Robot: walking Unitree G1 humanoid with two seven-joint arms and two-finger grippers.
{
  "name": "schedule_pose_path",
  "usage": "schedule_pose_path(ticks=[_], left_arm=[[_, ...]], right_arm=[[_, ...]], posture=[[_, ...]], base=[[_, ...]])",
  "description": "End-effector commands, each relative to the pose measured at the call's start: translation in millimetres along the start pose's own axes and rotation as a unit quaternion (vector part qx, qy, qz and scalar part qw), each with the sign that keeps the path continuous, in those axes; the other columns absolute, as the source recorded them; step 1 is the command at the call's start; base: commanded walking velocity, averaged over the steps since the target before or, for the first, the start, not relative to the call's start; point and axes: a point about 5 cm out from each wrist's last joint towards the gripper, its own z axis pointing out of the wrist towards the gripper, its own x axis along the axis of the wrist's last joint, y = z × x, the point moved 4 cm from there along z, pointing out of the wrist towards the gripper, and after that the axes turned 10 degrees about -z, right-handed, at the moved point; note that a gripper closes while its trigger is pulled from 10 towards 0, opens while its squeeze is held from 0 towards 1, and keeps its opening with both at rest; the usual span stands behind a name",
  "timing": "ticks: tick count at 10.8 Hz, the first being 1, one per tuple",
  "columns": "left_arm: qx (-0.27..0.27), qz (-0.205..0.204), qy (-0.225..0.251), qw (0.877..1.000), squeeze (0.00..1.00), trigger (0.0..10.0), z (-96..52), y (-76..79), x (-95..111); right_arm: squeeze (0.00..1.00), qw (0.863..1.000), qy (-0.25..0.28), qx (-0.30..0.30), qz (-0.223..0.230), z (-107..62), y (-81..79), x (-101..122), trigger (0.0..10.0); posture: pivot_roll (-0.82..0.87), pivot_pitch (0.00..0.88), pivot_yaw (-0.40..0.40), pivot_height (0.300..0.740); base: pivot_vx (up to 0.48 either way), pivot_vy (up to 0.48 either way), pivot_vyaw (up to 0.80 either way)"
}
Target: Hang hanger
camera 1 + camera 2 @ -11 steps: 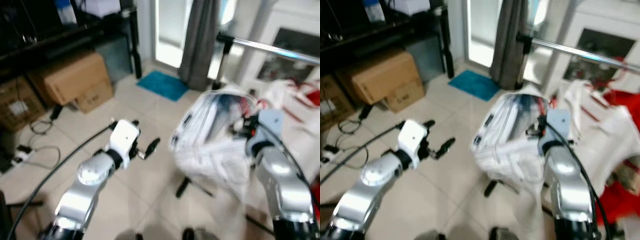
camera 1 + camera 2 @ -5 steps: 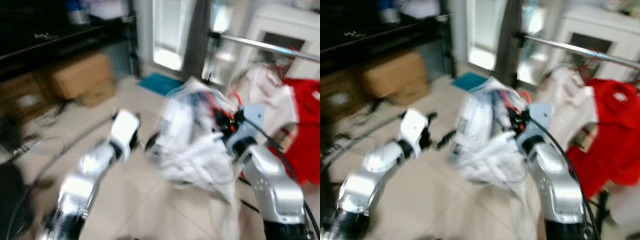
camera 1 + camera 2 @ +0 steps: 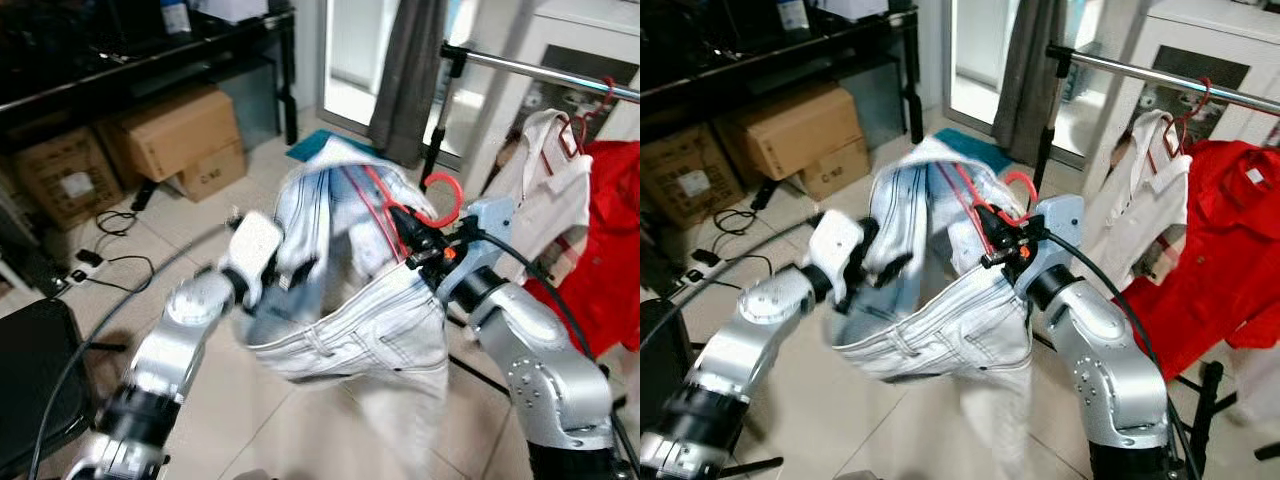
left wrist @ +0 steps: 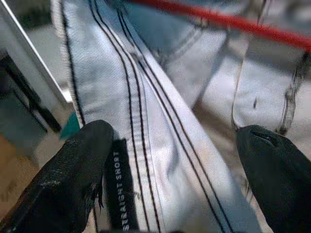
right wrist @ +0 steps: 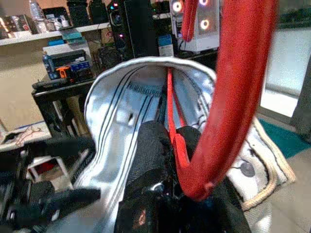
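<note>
A red plastic hanger (image 3: 443, 203) carries pale denim jeans (image 3: 350, 310) draped over it. My right gripper (image 3: 415, 245) is shut on the hanger just below its hook, holding it up in front of me. In the right wrist view the red hook (image 5: 238, 87) rises past the black fingers (image 5: 155, 160). My left gripper (image 3: 880, 262) is open against the left side of the jeans; its wrist view shows denim (image 4: 146, 121) between the spread fingers (image 4: 82, 179). The silver rail (image 3: 1160, 75) runs slightly down and to the right, above the hook and apart from it.
A white shirt (image 3: 1145, 190) and a red shirt (image 3: 1220, 220) hang on the rail. The rack's black upright (image 3: 435, 130) stands behind the jeans, by a grey curtain (image 3: 410, 70). Cardboard boxes (image 3: 180, 135) and cables (image 3: 110, 260) lie at left, a black stool (image 3: 30, 380) at near left.
The view has swung and sharpened. My right arm has lifted the hanger and jeans nearer the rail. My left gripper has come in from open air to the side of the jeans.
</note>
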Motion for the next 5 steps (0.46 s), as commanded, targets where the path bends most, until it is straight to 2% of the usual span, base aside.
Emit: schedule_pose_path(ticks=[1, 3, 4, 5], left_arm=[[-0.001, 0.004, 0.028, 1.0, 0.0, 10.0, 0.1, -0.8, 13], [0.003, -0.005, 0.08, 0.997, 0.0, 10.0, -4.5, -1.7, 30], [-0.026, -0.025, 0.13, 0.991, 0.0, 10.0, -7.8, 2.4, 48], [-0.037, -0.034, 0.142, 0.989, 0.0, 10.0, -8.9, 4.1, 52]], right_arm=[[0.0, 1.0, 0.022, 0.009, -0.008, -0.9, -0.6, 12, 0.0], [0.0, 1.0, 0.022, 0.014, -0.012, -0.5, 4.0, 14, 0.0], [0.0, 0.999, 0.02, 0.018, -0.018, -1.4, 3.8, 14, 0.0], [0.0, 0.999, 0.018, 0.018, -0.019, -1.9, 3.9, 14, 0.0]], posture=[[-0.1, 0.0, 0.022, 0.74], [-0.1, 0.0, 0.027, 0.74], [-0.12, 0.0, 0.048, 0.74], [-0.12, 0.0, 0.048, 0.74]], base=[[0.0, 0.0, 0.0], [0.0, 0.0, 0.0], [0.0, 0.0, 0.0], [0.0, 0.0, 0.0]])
